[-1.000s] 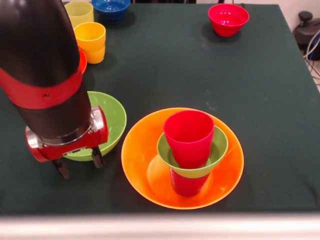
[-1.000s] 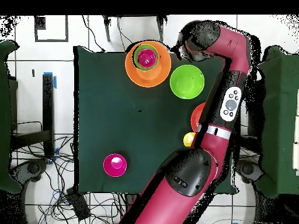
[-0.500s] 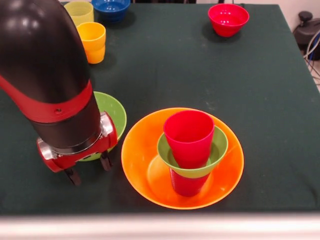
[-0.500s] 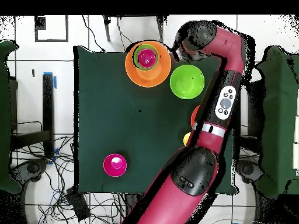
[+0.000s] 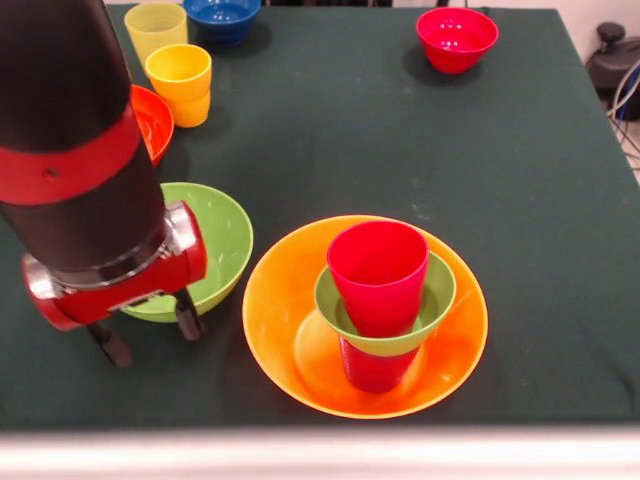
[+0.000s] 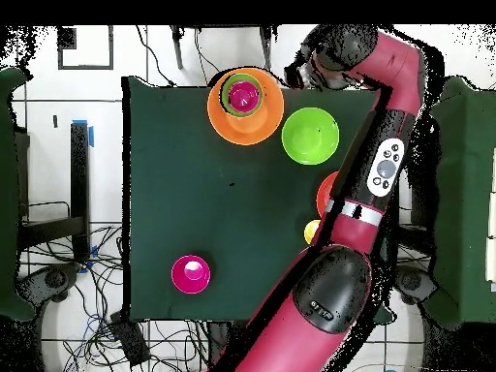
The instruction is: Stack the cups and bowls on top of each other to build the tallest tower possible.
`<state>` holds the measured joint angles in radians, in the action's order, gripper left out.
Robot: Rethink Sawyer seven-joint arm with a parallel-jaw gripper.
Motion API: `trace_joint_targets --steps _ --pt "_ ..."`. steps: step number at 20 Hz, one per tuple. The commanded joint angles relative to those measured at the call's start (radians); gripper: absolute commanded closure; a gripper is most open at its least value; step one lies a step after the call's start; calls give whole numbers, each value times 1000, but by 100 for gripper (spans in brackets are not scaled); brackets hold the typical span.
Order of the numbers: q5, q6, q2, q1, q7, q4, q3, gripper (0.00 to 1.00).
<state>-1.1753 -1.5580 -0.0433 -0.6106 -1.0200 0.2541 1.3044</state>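
Note:
The tower stands at the table's front edge: a large yellow-orange bowl (image 5: 268, 300) holds a cup (image 5: 375, 372), with the small green bowl (image 5: 436, 290) on it and the red-pink cup (image 5: 378, 262) on top. It also shows in the overhead view (image 6: 244, 97). My gripper (image 5: 148, 332) is open and empty, fingertips low over the cloth, left of the tower and just in front of the large green bowl (image 5: 212, 238). The red of the lower cup shows.
The orange-red shallow bowl (image 5: 152, 118), yellow-orange cup (image 5: 178, 82), pale yellow cup (image 5: 155, 24) and blue bowl (image 5: 222, 12) stand at the far left. The small red-pink bowl (image 5: 456, 38) is at the far right. My arm (image 6: 383, 165) runs along one table side.
My gripper has shifted left in the front view, away from the tower, still open. The arm has swung aside and uncovered the orange-red bowl. The tower has not moved.

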Motion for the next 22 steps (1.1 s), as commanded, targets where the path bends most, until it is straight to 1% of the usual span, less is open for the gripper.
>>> trace_joint_targets --steps 1,3,7,10,11,13,16,17,19,20,22 --pt "-127 -116 -78 -1 -362 -61 84 0" --pt "-103 -99 -76 -5 -414 -52 67 0" --pt "-23 -95 -79 -8 -578 -18 -21 0" --pt "64 -54 -74 -14 -731 15 -100 0" --pt "108 -29 -74 -23 -776 35 -138 0" --pt "194 10 -75 -29 -910 73 -228 0" --pt "312 114 -102 -51 -1041 185 -352 0" --pt "349 159 -116 -68 -1076 247 -389 0" --pt "394 232 -146 -94 -1143 359 -446 0" --pt "407 267 -163 -108 -1152 413 -464 0" --pt "427 314 -180 -125 -1185 482 -491 0"
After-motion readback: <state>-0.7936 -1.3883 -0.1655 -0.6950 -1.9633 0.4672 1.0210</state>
